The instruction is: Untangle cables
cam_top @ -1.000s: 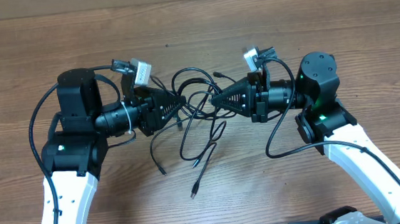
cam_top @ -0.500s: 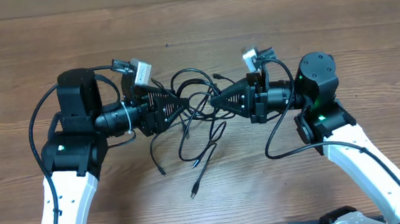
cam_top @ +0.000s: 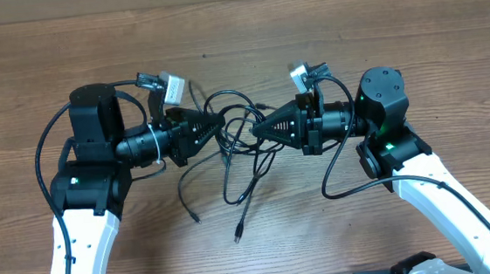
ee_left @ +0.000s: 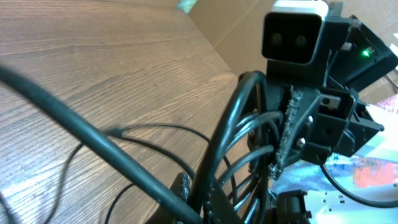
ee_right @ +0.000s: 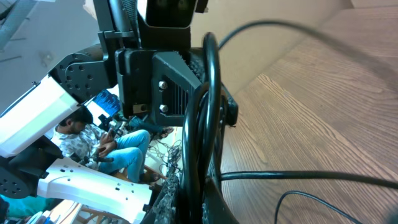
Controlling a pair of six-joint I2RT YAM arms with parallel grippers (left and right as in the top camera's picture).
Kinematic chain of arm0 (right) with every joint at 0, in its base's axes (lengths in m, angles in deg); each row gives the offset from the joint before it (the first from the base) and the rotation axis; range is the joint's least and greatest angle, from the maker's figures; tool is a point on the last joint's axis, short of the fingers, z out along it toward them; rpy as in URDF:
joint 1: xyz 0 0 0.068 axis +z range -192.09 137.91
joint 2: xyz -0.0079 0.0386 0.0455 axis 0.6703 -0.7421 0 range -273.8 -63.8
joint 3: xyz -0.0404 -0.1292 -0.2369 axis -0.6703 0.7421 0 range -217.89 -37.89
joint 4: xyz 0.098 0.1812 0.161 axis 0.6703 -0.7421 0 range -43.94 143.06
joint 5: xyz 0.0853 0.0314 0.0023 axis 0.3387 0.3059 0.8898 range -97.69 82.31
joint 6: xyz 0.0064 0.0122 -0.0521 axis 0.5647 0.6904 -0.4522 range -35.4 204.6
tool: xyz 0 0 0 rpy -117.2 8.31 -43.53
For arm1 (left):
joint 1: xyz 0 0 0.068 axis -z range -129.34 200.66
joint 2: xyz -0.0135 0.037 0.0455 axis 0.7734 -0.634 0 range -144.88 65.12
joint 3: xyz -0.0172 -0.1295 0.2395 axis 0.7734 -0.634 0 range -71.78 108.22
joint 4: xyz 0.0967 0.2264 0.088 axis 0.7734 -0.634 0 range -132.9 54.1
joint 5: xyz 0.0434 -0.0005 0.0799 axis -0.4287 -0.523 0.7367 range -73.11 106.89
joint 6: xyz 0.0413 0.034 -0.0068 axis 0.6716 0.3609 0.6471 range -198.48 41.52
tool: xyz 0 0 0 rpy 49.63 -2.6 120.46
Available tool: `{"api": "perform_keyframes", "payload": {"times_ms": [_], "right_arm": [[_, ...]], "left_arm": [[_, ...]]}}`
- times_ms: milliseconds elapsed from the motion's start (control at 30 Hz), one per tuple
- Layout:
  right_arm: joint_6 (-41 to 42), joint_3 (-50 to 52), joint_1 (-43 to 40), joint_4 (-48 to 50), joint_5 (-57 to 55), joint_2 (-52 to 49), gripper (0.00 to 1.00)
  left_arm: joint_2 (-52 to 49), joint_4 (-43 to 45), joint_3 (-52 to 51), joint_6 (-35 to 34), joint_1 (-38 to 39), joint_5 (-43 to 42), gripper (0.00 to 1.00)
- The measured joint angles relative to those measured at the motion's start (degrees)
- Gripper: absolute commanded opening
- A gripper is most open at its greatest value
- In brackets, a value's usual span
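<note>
The cables (cam_top: 242, 146) are black on a brown wood-grain table (cam_top: 393, 20) (left arm (cam_top: 71, 247) and right arm (cam_top: 461, 212): white and black).

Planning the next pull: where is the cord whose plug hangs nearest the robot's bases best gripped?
Probably take the cord on its straight run just behind the plug, from the side, jaws across it: there it hangs in the air, alone, clear of the tangled cables.

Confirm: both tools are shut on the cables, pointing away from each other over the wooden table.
Wrong direction: the left tool and right tool point toward each other, both shut on the cables over the wooden table; the overhead view shows it.
</note>
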Motion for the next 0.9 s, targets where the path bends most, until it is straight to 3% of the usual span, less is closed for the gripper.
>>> {"api": "perform_keyframes", "payload": {"times_ms": [267, 300, 367, 400, 433, 467, 533, 600, 900], "right_arm": [[0.0, 0.0, 0.0, 0.0, 0.0, 0.0, 0.04], [0.0, 0.0, 0.0, 0.1, 0.0, 0.0, 0.08], [-0.1, 0.0, 0.0, 0.1, 0.0, 0.0, 0.31], [-0.2, 0.0, 0.0, 0.1, 0.1, 0.0, 0.50], [-0.3, 0.0, 0.0, 0.2, 0.1, 0.0, 0.58], [0.0, 0.0, 0.0, 0.1, 0.2, 0.0, 0.75], [0.1, 0.0, 0.0, 0.0, 0.3, 0.0, 0.87], [0.0, 0.0, 0.0, 0.0, 0.2, 0.0, 0.93], [-0.2, 0.0, 0.0, -0.3, 0.3, 0.0, 1.00]], "left_arm": [[0.0, 0.0, 0.0, 0.0, 0.0, 0.0, 0.04], [0.0, 0.0, 0.0, 0.0, 0.0, 0.0, 0.04], [0.0, 0.0, 0.0, 0.0, 0.0, 0.0, 0.04], [0.0, 0.0, 0.0, 0.0, 0.0, 0.0, 0.04], [0.0, -0.1, 0.0, 0.0, 0.0, 0.0, 0.04], [0.0, 0.0, 0.0, 0.0, 0.0, 0.1, 0.04], [0.0, 0.0, 0.0, 0.0, 0.0, 0.3, 0.04], [-0.1, -0.1, 0.0, 0.0, 0.0, 0.4, 0.04], [-0.1, -0.1, 0.0, -0.4, 0.0, 3.1, 0.04]]}}
